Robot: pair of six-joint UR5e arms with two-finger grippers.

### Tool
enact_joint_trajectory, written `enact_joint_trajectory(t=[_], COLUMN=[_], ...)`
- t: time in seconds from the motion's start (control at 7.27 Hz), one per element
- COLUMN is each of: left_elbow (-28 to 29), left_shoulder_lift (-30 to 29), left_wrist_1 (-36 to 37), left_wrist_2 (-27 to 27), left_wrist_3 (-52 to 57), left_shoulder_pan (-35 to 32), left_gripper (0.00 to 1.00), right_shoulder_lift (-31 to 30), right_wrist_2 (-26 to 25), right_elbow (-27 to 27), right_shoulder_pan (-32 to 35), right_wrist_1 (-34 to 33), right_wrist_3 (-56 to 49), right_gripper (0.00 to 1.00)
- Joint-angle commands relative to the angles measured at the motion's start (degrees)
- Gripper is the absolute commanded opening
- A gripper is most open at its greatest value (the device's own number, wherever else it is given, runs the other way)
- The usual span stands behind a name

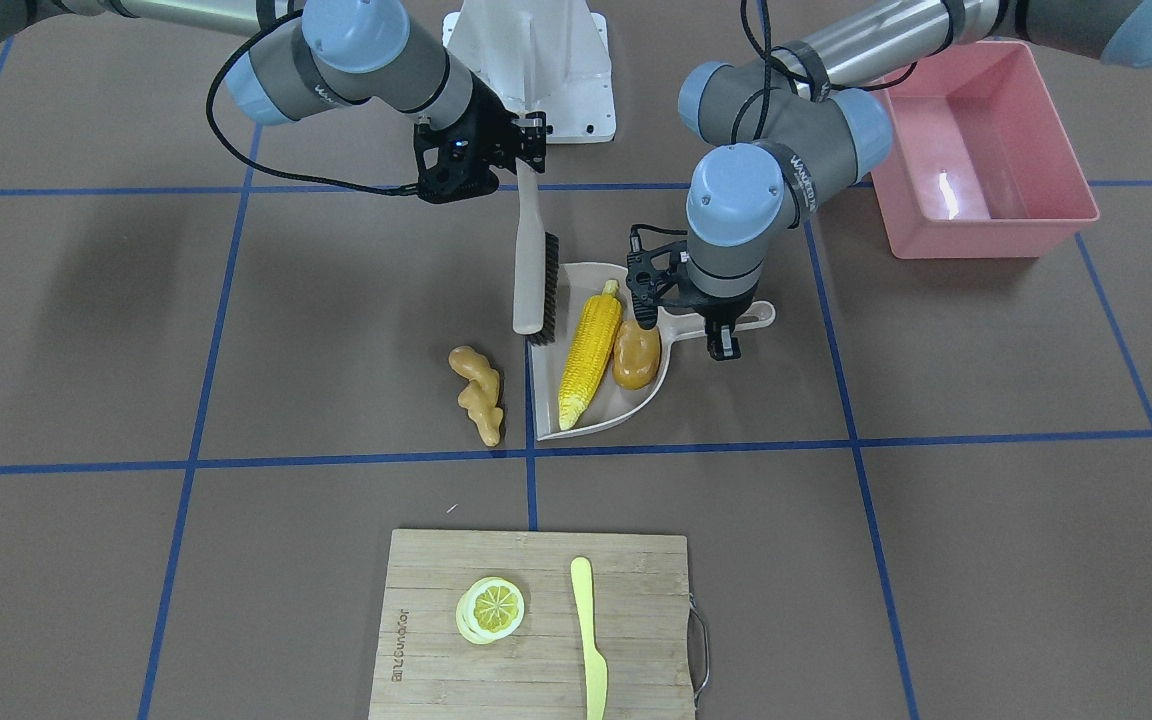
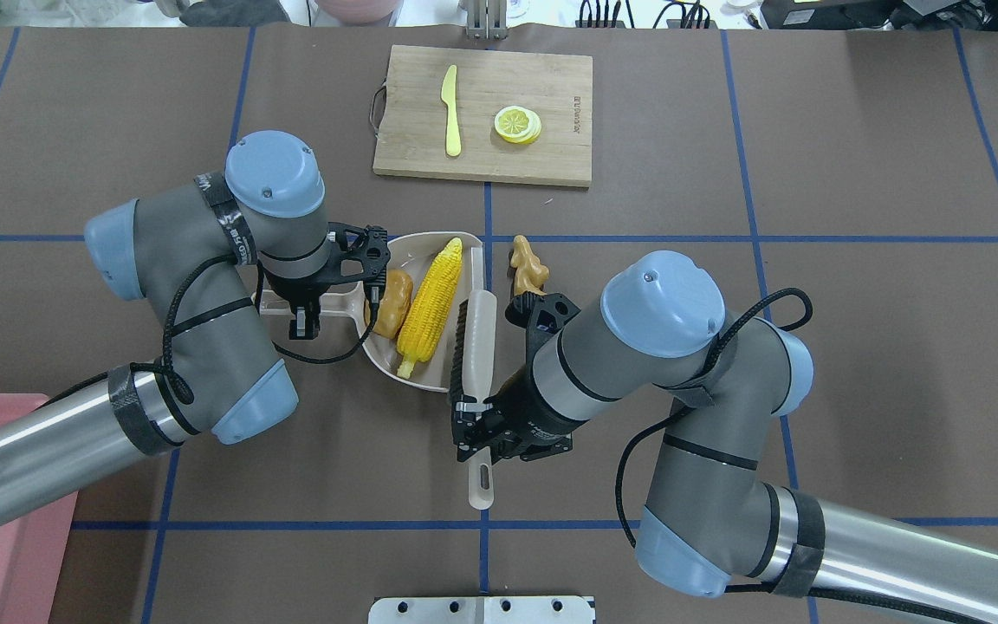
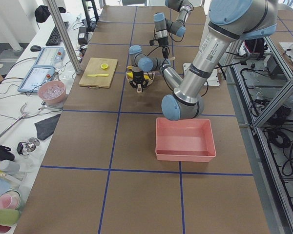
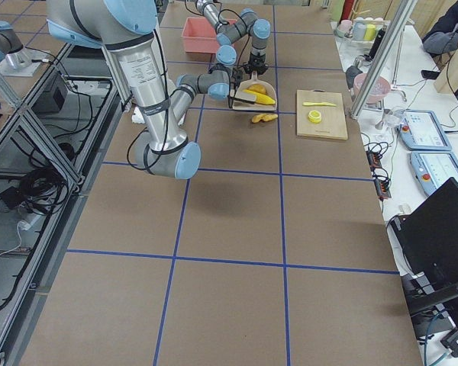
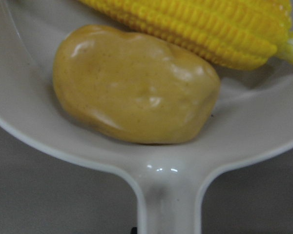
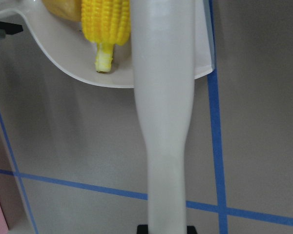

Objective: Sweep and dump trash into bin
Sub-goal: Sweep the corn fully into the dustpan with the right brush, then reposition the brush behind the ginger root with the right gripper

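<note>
Right end effector (image 2: 475, 414) pinched the brush (image 2: 475, 347); left end effector (image 2: 302, 305) pinched the dustpan (image 2: 417, 250) by its handle.
Unswept ginger root (image 2: 529, 270) lay on the bench (image 2: 724, 347) beside the dustpan mouth; likely light, rigid, slick: push its long flank with bristles.

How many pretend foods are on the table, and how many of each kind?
Corn cob: 1
Potato: 1
Ginger root: 1
Lemon slice: 1
Total: 4
</note>
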Motion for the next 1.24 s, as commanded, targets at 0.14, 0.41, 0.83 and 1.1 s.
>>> enact_joint_trajectory(t=[0.14, 0.41, 0.83, 1.1], left_elbow=[0.01, -0.08, -0.08, -0.08], left_shoulder_lift=[0.17, 0.17, 0.17, 0.17], left_wrist_1=[-0.61, -0.52, -0.52, -0.08], left_wrist_2=[0.05, -0.04, 0.05, 0.05], left_wrist_3=[0.0, 0.09, 0.0, 0.09], left_shoulder_pan=[0.0, -0.09, -0.09, -0.09], left_gripper=[0.0, 0.0, 0.0, 0.0], right_shoulder_lift=[1.03, -2.28, -8.99, -9.43], right_wrist_2=[2.0, 8.84, 13.43, 14.06], right_elbow=[1.1, 2.6, 2.61, -1.52], right_shoulder_pan=[3.14, 10.85, 16.93, 17.57], right_wrist_1=[-1.45, -3.83, -3.65, -3.39], right_wrist_3=[0.17, -0.36, -16.22, -29.92], right_gripper=[0.0, 0.0, 0.0, 0.0])
